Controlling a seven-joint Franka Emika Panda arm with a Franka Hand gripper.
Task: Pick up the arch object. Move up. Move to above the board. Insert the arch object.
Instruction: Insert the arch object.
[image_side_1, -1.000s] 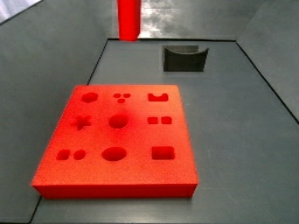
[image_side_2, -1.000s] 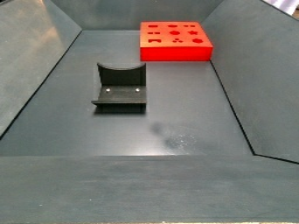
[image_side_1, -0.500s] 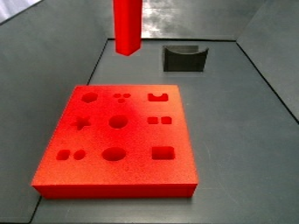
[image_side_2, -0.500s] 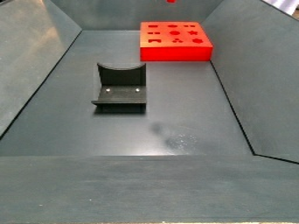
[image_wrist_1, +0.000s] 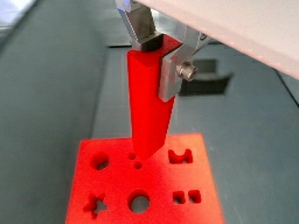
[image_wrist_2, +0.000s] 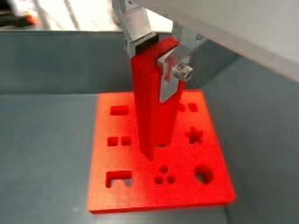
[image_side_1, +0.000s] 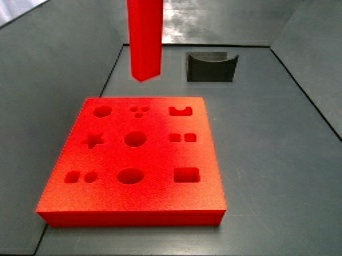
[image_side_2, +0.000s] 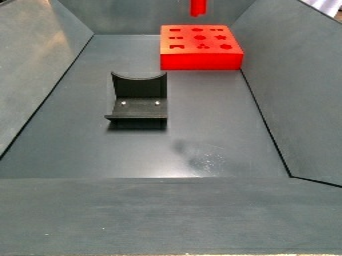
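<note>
The arch object (image_wrist_1: 149, 109), a tall slim bright red post, hangs upright in my gripper (image_wrist_1: 160, 52), which is shut on its top end; both wrist views show it (image_wrist_2: 155, 105). Its lower end hovers above the red-orange board (image_wrist_1: 111, 188), over the far part near the three small holes and the arch recess (image_wrist_1: 180, 157). In a side view the post (image_side_1: 143, 40) comes down from the top edge above the board (image_side_1: 134, 195); the gripper itself is out of frame there. In the other side view only the post's tip (image_side_2: 197, 7) shows above the board (image_side_2: 203, 58).
A small dark grey block with a curved notch (image_side_1: 211, 67) sits on the grey floor behind the board; it also shows in a side view (image_side_2: 138, 99) and in a wrist view (image_wrist_1: 208, 79). Sloped grey walls (image_side_2: 40, 70) enclose the floor.
The red post has come lower and nearer over the board's far edge; more of its length now shows in a side view, and its tip has appeared in the other.
</note>
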